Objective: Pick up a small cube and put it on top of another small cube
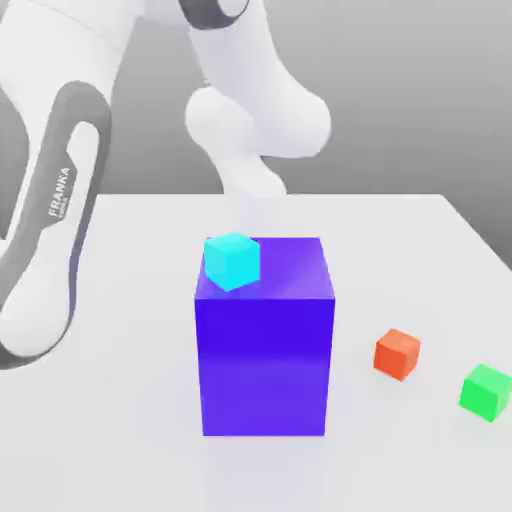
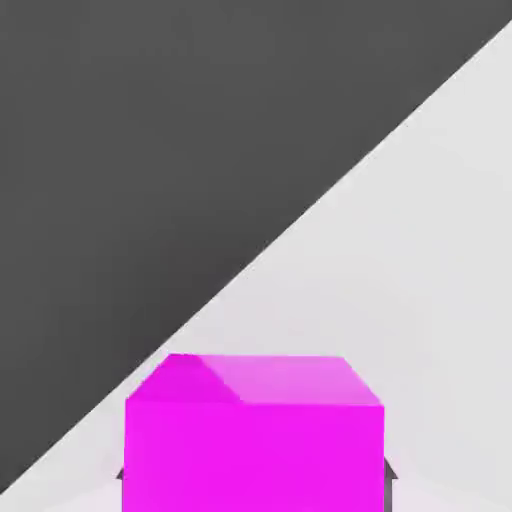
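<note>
Exterior view: white Franka arm (image 1: pixel 255 120) comes down from 12 o'clock, and its lower end goes behind the large blue-violet cube (image 1: pixel 264 350). That cube stands upright mid-table (image 1: pixel 120 430). A cyan small cube (image 1: pixel 232 260) sits on its top face, at the 9 o'clock side, touching it and turned a bit off square.

The small cube (image 1: pixel 397 353), red-orange, lies on the table at about 3 o'clock of the large cube, apart from it and well clear of the arm, with nothing on it. A green small cube (image 1: pixel 486 390) sits at 4 o'clock of the red-orange one, near it but not touching.

Hand view: a magenta-pink cube (image 2: pixel 255 440) sits close to the camera, front face and top face visible. Light table surface (image 2: pixel 430 250) lies behind it, and the table edge runs diagonally against a dark background. None of the cubes seen in the exterior view is this one.

Gripper: closed on the magenta-pink cube, holding it.
</note>
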